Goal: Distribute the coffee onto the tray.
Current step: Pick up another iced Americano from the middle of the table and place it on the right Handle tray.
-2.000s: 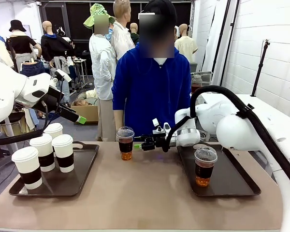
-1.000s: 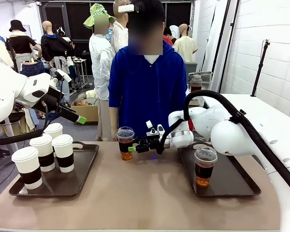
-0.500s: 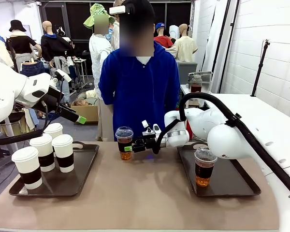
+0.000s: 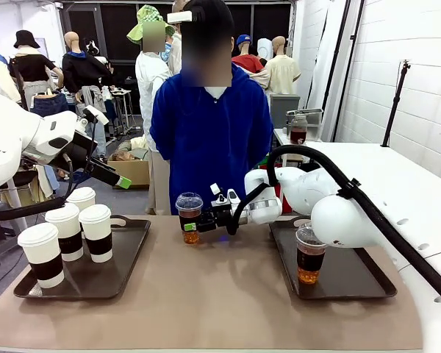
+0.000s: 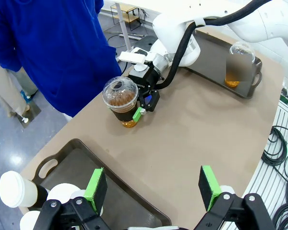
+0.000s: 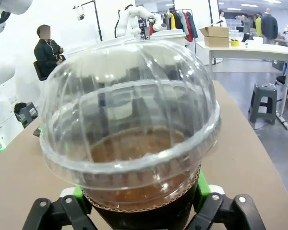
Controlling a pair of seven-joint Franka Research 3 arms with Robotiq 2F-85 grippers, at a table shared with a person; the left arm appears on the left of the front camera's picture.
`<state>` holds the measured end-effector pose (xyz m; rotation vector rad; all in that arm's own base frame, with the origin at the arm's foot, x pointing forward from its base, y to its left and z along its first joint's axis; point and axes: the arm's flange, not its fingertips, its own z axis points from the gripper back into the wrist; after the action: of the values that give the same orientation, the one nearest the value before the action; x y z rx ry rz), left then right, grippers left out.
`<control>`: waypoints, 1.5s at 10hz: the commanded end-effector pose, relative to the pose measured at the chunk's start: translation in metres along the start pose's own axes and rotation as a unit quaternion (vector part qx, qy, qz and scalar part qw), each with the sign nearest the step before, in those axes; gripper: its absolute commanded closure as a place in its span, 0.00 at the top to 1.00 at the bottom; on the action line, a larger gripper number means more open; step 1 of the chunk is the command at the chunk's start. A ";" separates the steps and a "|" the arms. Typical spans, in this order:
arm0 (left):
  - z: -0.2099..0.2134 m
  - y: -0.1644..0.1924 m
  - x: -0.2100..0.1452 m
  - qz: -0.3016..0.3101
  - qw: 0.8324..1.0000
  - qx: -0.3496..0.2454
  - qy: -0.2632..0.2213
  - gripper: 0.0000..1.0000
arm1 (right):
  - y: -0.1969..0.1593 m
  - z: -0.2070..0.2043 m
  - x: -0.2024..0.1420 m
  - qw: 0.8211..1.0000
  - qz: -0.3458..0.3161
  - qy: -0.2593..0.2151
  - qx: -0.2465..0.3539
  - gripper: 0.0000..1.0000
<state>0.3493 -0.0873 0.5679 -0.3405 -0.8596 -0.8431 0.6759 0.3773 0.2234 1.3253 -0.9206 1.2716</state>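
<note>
On the left, a dark tray (image 4: 128, 268) holds four white paper cups (image 4: 97, 232) with white lids and dark brown sleeves. The left gripper (image 4: 122, 181) hangs in the air above them, and its green pads (image 5: 96, 184) stand wide apart with nothing between them.

In the middle of the brown table (image 4: 220, 301) stands a clear plastic cup (image 4: 189, 218). It has a round see-through lid, a dark sleeve and brown drink inside. The right gripper (image 4: 189, 227) has one finger on each side of its sleeve, but I cannot tell if it is squeezing yet.

On the right, another clear cup (image 4: 309, 253) of brown drink stands on a second dark tray (image 4: 360, 279).
</note>
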 end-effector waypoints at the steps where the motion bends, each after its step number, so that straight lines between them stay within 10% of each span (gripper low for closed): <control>1: 0.000 0.001 -0.001 0.002 1.000 -0.002 -0.002 1.00 | -0.009 -0.001 0.005 1.000 -0.009 -0.002 -0.001 0.69; 7: 0.000 0.001 -0.001 0.002 1.000 -0.002 -0.002 1.00 | 0.013 0.015 0.040 1.000 0.006 0.007 0.021 0.69; 15: 0.000 0.001 -0.001 0.002 1.000 -0.002 -0.002 1.00 | 0.069 0.202 0.096 1.000 0.025 0.006 -0.002 0.69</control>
<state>0.3493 -0.0872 0.5679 -0.3406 -0.8598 -0.8428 0.6812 0.1918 0.3421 1.3076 -0.9330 1.3050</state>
